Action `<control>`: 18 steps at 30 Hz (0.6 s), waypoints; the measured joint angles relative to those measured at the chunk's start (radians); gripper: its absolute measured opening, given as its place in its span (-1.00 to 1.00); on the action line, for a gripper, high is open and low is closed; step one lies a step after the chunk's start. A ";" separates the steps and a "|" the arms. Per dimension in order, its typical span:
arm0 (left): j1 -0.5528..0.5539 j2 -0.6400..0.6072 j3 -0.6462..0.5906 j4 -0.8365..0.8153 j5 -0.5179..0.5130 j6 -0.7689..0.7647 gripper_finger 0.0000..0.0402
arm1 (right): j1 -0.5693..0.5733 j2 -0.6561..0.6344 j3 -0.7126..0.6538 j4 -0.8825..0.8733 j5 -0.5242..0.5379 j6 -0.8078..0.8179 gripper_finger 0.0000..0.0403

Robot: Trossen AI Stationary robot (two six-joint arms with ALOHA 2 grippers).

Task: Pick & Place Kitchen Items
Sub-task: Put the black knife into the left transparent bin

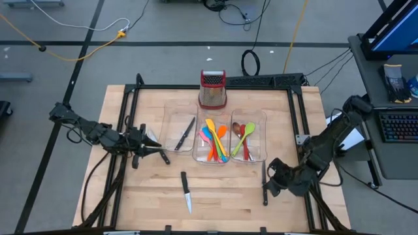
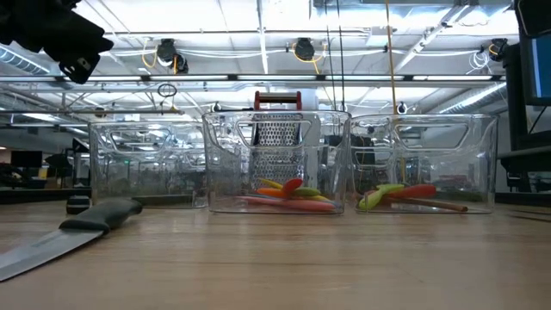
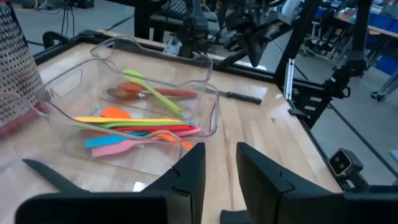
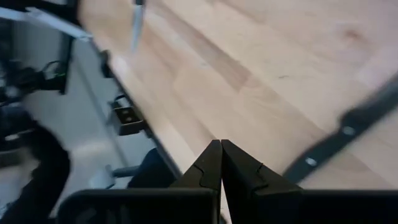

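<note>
Three clear bins stand side by side mid-table. The left bin [image 1: 179, 134] holds a black-handled knife [image 1: 185, 134]. The middle bin [image 1: 213, 138] holds coloured spatulas [image 3: 140, 127], and the right bin [image 1: 247, 137] holds spoons [image 1: 243, 138]. A knife [image 1: 186, 192] lies flat on the wood near the front edge. A second knife [image 1: 264, 186] lies front right, its black handle [image 4: 342, 135] beside my right gripper [image 4: 221, 155], which is shut and apart from it. My left gripper [image 3: 221, 180] hovers by the left bin, slightly open with nothing between its fingers.
A steel box grater with a red top [image 1: 212, 89] stands behind the middle bin. A black frame [image 1: 215, 83] runs round the wooden table. There is bare wood [image 1: 222, 189] in front of the bins. Cables lie on the floor beyond, and a desk with a keyboard [image 1: 397, 125] stands at the right.
</note>
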 joint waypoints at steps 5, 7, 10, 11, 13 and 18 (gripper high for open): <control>0.000 0.000 0.000 -0.004 0.007 0.001 -0.55 | 0.000 0.091 0.151 -0.235 -0.004 0.089 -1.00; 0.000 0.000 0.000 -0.006 0.009 0.001 -0.55 | 0.000 0.139 0.202 -0.323 -0.014 0.142 -1.00; 0.000 0.000 0.000 -0.014 0.027 0.001 -0.55 | 0.000 0.225 0.273 -0.459 -0.090 0.238 -1.00; 0.000 0.000 0.000 -0.014 0.031 0.001 -0.55 | 0.000 0.256 0.295 -0.502 -0.130 0.272 -1.00; 0.000 0.000 0.000 -0.014 0.033 0.001 -0.55 | 0.000 0.318 0.339 -0.575 -0.200 0.324 -1.00; 0.000 0.000 0.000 -0.014 0.033 0.001 -0.55 | 0.006 0.419 0.398 -0.622 -0.323 0.375 -1.00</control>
